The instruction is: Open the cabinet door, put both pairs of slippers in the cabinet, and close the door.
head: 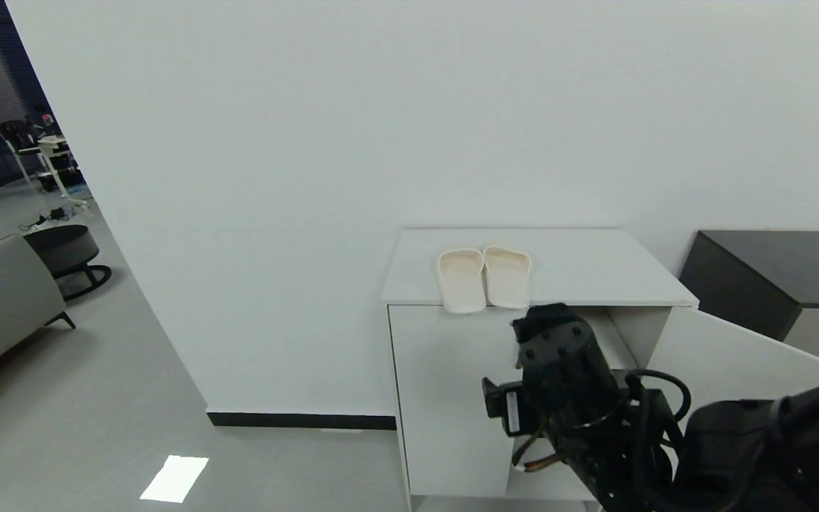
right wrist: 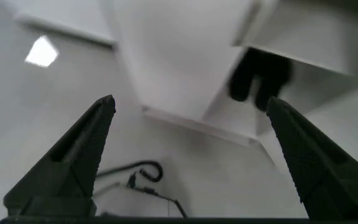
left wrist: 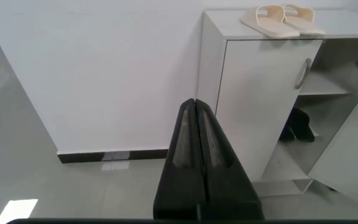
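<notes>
- We see a plain white wall (head: pixel 310 178) behind everything, with a glossy grey floor (head: pixel 132 398) below it.
- Against the wall stands a white two-door cabinet (head: pixel 594 270), just beside a dark grey block (head: pixel 772 277) on its right.
- The cabinet's right-hand white door (head: pixel 729 355) is swung wide open towards us. The left-hand door (head: pixel 445 398) is closed, with a slim metal handle (left wrist: pixel 302 73) near its inner edge.
- The black right arm (head: pixel 566 370) is in front of the open compartment.
- The right gripper (right wrist: pixel 190 106) has its two black fingers spread wide, with nothing between them. It points down at the floor in front of the cabinet's open side.
- The left gripper (left wrist: pixel 196 143) has its fingers pressed flat together and holds nothing. It is off to the cabinet's left, well apart from it.
- A pair of cream foam slippers (head: pixel 461 281) lies side by side on the cabinet top, at its front edge, above the closed door.
- A pair of black slippers (left wrist: pixel 297 124) sits inside the open compartment, under the upper shelf (left wrist: pixel 322 87).
</notes>
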You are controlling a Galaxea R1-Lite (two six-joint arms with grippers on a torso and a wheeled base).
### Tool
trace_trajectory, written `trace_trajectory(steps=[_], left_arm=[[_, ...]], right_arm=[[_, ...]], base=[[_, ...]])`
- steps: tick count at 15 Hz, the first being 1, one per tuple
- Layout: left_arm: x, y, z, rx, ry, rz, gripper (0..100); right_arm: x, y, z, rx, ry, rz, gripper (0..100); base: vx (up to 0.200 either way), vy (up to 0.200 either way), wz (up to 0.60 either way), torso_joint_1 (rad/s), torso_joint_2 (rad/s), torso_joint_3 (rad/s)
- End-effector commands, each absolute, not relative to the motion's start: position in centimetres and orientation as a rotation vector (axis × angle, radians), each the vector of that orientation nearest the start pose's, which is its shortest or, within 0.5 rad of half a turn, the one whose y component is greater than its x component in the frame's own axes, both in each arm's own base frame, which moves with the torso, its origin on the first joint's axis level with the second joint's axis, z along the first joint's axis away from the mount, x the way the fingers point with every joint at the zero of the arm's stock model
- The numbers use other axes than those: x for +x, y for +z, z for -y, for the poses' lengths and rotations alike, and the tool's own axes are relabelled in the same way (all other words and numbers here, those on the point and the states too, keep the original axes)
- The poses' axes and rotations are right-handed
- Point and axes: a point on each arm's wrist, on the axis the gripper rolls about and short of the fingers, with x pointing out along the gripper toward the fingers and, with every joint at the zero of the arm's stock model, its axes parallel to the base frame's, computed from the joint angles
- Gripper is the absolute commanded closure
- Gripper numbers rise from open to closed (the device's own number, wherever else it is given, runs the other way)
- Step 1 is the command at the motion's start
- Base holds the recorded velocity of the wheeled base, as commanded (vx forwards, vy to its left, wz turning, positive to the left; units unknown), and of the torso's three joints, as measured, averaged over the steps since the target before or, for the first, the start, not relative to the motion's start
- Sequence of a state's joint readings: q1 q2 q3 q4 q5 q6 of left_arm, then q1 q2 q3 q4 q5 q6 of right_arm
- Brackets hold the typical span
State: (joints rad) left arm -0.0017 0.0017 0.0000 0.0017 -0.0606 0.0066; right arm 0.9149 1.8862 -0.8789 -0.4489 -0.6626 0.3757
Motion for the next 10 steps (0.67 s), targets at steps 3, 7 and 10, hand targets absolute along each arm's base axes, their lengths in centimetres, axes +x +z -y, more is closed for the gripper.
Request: trace_trajectory(steps=[3, 7, 10], left_arm=[[-2.3, 7.5, 0.1, 0.014, -0.066, -0.004, 100], [-2.3, 7.5, 0.1, 0.041, -0.069, -0.005, 100], [-2.3, 7.5, 0.1, 0.043, -0.069, -0.005, 100]], right_arm=[[23.5, 12.6, -26.4, 0.007, 0.135, -0.297, 0], [27.2, 10.3, -26.5, -0.014, 0.120, -0.241, 0], [28.8, 10.5, -27.4, 0.006, 0.191, -0.250, 0]], base=[[0.067, 0.000, 0.00, 0.001, 0.00, 0.001], [0.200, 0.000, 0.00, -0.002, 0.00, 0.001], [0.200, 0.000, 0.00, 0.012, 0.00, -0.004]])
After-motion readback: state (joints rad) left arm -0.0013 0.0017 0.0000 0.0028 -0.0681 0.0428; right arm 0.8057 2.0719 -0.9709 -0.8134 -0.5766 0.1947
